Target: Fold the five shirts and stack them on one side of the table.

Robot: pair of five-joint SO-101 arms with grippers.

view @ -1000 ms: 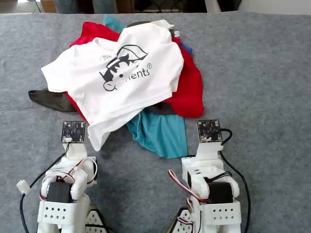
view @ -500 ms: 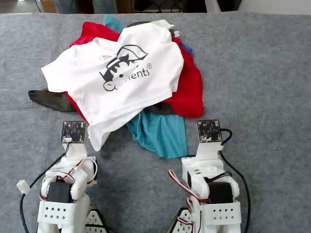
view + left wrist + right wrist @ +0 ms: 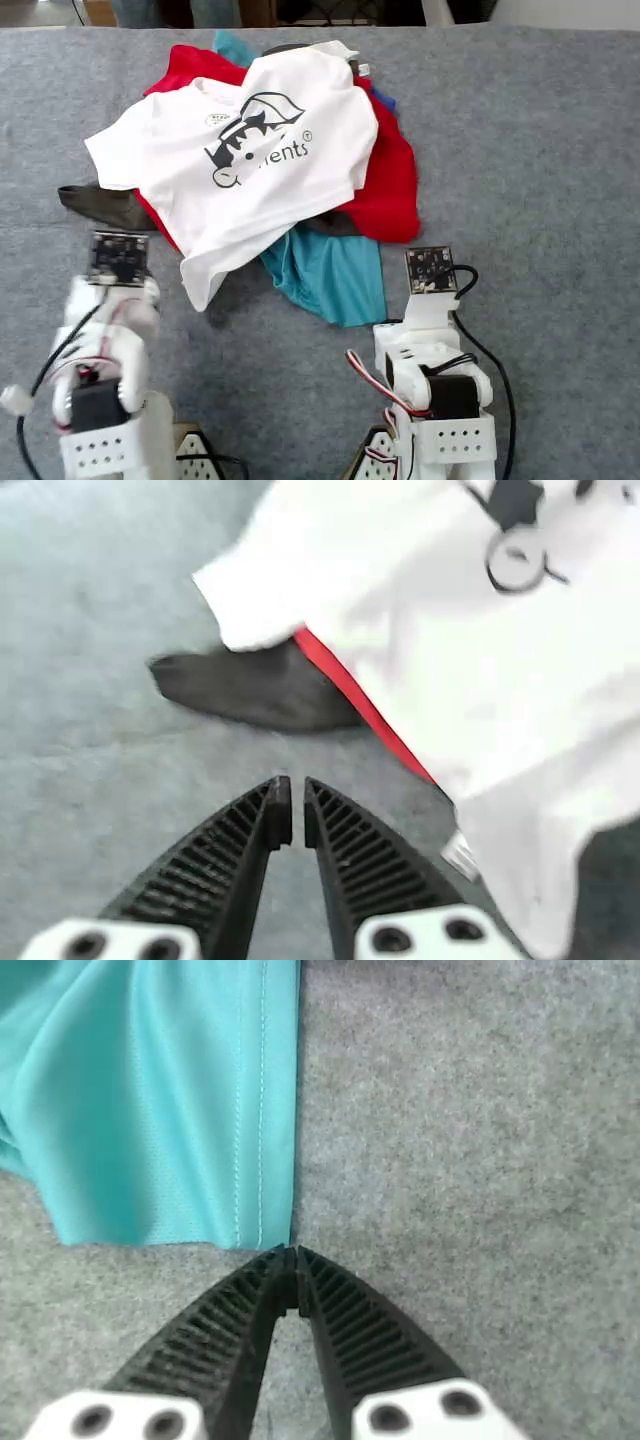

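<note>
Several shirts lie heaped at the table's far middle. A white printed shirt is on top, over a red shirt, a teal shirt and a dark grey shirt. The left arm stands just near of the grey shirt's sleeve. My left gripper is shut over bare felt, short of the grey sleeve, the red edge and the white shirt. My right gripper is shut and empty, its tips at the teal shirt's hem corner.
Grey felt covers the whole table, with open room to the right of the pile and along the left side. The right arm stands at the near edge. A small blue cloth bit peeks out at the pile's far right.
The left arm has swung out to the left and forward, toward the grey sleeve. The right arm and the shirts have not moved.
</note>
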